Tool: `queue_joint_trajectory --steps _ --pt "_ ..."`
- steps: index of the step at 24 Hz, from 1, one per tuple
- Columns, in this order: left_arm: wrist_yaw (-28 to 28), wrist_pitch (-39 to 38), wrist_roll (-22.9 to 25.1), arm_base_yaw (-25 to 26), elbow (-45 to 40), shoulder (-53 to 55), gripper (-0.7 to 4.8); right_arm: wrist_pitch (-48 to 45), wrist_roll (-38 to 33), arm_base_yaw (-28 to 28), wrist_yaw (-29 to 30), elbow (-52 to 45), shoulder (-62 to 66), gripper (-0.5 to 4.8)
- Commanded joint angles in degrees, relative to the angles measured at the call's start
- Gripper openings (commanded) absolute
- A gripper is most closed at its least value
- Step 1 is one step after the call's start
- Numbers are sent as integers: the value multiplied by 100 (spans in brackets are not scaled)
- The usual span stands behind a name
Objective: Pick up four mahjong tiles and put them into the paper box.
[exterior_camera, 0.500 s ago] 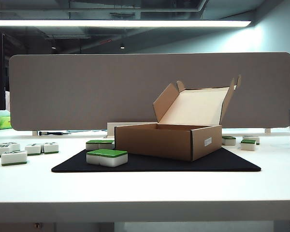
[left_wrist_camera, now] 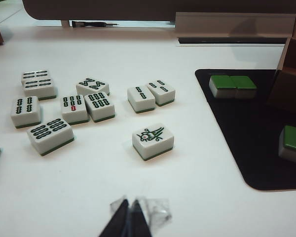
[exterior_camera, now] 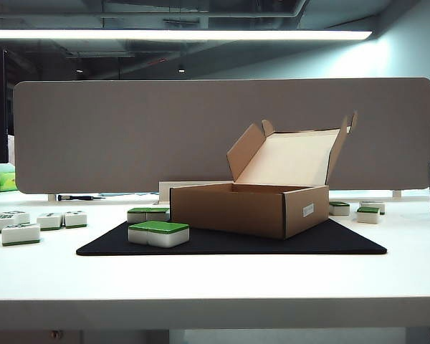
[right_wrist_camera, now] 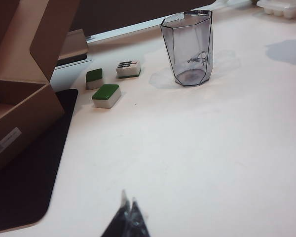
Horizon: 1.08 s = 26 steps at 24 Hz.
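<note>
On the black rectangular mat (exterior_camera: 272,245) at the middle of the white bench (exterior_camera: 215,283) stands the shallow brown corrugated-cardboard paper box (exterior_camera: 247,208), its hinged lid propped upright so the inside is free for dropping tiles in. Nothing can be seen inside it from these views. Just beside the box, on the mat, lie four glossy white mahjong tiles with green backs up, in two touching pairs: one pair (exterior_camera: 158,233) toward the camera, the other (exterior_camera: 147,214) behind it. They likely sit this close to keep the carry short. More loose tiles (left_wrist_camera: 64,108) lie face up off the mat, farther from the box on the left arm's side; a few others (right_wrist_camera: 106,95) rest off the mat on the opposite side, near a clear faceted plastic cup (right_wrist_camera: 188,48). The left claw (left_wrist_camera: 130,220) hangs over bare bench well away from the box, fingertips pressed together and empty. The right claw (right_wrist_camera: 128,219) likewise hovers with tips together, holding nothing. No pick has begun.
</note>
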<state>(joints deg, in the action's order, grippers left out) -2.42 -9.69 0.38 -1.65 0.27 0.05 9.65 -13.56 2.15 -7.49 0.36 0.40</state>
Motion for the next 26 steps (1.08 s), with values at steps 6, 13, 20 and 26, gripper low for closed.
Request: queue_joint_trajectory --steps 6,13,20,26 --pt "129 -94 -4 -7 7 2 -6 -216 33 0 -13 391 -48 -2" --pt "125 -94 -7 -7 7 2 -6 -74 31 2 -9 968 -48 -2" --pt "114 -94 -278 -7 7 2 -6 1010 31 2 192 1902 -48 -2" --pt "131 -94 -275 -7 7 2 -6 2199 31 2 791 2844 -48 -1"
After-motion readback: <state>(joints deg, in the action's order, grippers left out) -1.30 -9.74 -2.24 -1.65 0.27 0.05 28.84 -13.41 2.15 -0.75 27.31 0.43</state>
